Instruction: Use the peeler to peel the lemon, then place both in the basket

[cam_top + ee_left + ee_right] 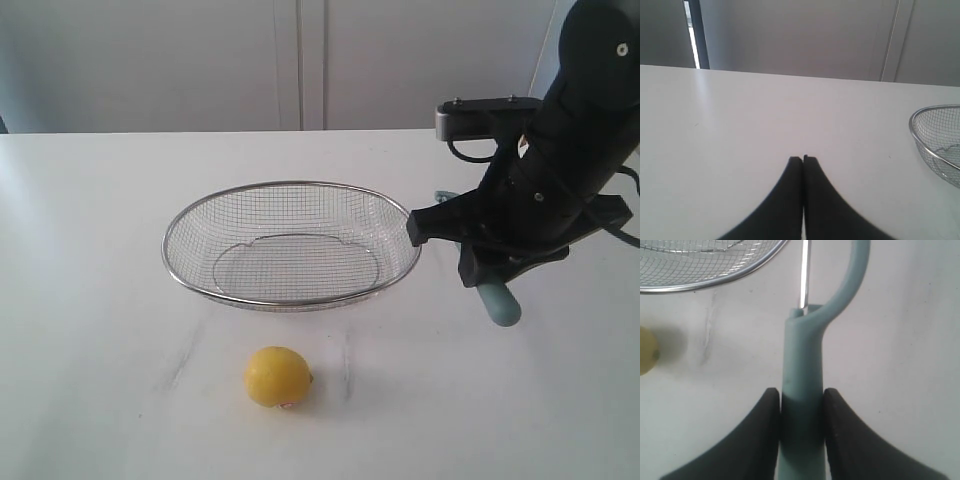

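The yellow lemon point(277, 376) lies on the white table in front of the wire-mesh basket point(166, 252), apart from it. My right gripper point(801, 392) is shut on the teal handle of the peeler point(802, 355), just right of the basket's rim. The handle's end point(500, 303) sticks out below the arm, and the metal blade point(803, 275) points toward the basket rim point(715, 284). The lemon's edge point(645, 357) shows in the right wrist view. My left gripper point(803, 159) is shut on nothing above bare table, with the basket's rim point(912, 131) off to one side. It is out of the exterior view.
The white table point(90, 330) stretches wide around the basket and lemon. A pale wall with panel seams point(300, 60) stands behind the table's far edge. The right arm's black body point(570, 150) rises over the table's right side.
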Controlling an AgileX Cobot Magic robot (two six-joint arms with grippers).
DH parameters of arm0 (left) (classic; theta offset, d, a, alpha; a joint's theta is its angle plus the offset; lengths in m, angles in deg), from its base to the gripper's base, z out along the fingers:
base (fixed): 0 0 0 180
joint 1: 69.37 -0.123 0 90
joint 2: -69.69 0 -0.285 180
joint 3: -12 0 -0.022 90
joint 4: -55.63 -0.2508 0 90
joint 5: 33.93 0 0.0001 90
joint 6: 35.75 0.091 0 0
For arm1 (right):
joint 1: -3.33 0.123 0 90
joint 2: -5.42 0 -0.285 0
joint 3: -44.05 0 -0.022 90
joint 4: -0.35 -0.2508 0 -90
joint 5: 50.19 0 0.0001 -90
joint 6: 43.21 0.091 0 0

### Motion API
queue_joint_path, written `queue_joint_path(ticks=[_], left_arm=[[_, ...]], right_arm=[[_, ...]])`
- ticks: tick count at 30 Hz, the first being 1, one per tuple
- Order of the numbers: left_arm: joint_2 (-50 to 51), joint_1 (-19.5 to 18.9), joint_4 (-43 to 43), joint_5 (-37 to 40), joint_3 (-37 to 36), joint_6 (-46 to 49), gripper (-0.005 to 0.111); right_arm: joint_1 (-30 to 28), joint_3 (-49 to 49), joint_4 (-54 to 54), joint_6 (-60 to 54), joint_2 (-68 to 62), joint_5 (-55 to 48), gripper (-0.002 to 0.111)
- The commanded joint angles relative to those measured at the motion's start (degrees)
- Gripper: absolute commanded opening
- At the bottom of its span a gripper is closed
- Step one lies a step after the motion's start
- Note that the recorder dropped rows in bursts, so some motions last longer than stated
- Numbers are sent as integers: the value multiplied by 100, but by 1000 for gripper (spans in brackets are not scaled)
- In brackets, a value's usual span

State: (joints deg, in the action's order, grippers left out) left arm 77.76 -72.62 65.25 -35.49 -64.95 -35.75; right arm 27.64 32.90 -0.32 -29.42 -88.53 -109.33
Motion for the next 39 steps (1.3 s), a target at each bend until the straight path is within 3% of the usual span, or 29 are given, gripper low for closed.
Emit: queue_joint_path(ticks=[1,4,7,15,27,39], left_arm=[[-29,-8,62,-433,-27,0,0],[-29,-8,36,-799,-27,0,0],[-29,-8,-11,-573,-27,0,0],[-29,-8,-530,1379,937,39,0],[-23,-8,-626,3436,2042,522,0],[980,-8,-196,3897,2492,628,0]], right_arm=[[-39,-32,19,2,53,-52,0],[-39,-32,19,2,53,-52,0],[-39,-32,19,2,53,9,0],[-39,-32,19,-49,53,29,0],[-39,-32,68,-49,53,51,0],[-39,-32,68,-49,53,78,0]])
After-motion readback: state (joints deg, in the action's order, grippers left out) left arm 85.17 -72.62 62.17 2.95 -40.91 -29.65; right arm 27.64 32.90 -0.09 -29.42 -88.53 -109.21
